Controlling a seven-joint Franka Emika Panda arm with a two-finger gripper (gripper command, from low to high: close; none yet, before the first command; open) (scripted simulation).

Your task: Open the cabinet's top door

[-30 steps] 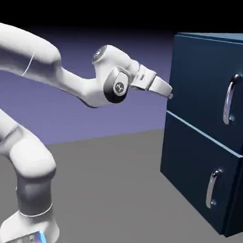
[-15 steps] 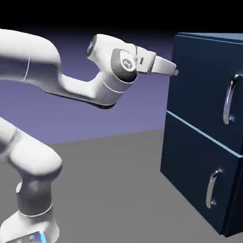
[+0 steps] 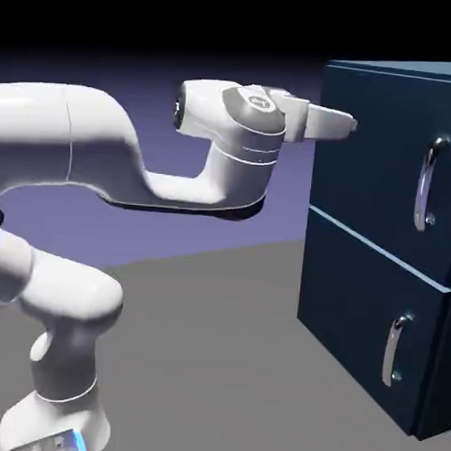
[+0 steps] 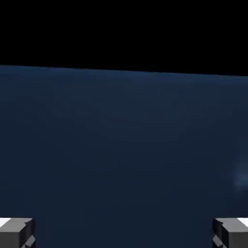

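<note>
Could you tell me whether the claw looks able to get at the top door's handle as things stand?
Probably yes: the open claw is level with the top door, nothing lies between it and the handle, and it holds nothing.

A flat grey floor (image 3: 207,329) fills the lower part of the exterior view, matte and evenly lit, without marks or seams; behind it rises a plain blue-violet backdrop (image 3: 151,94), lighter where it meets the floor and darkening upward; above that a band of pure black runs along the top of the picture; the light is soft and diffuse, brighter low down; in the hand view the top is likewise black.
</note>
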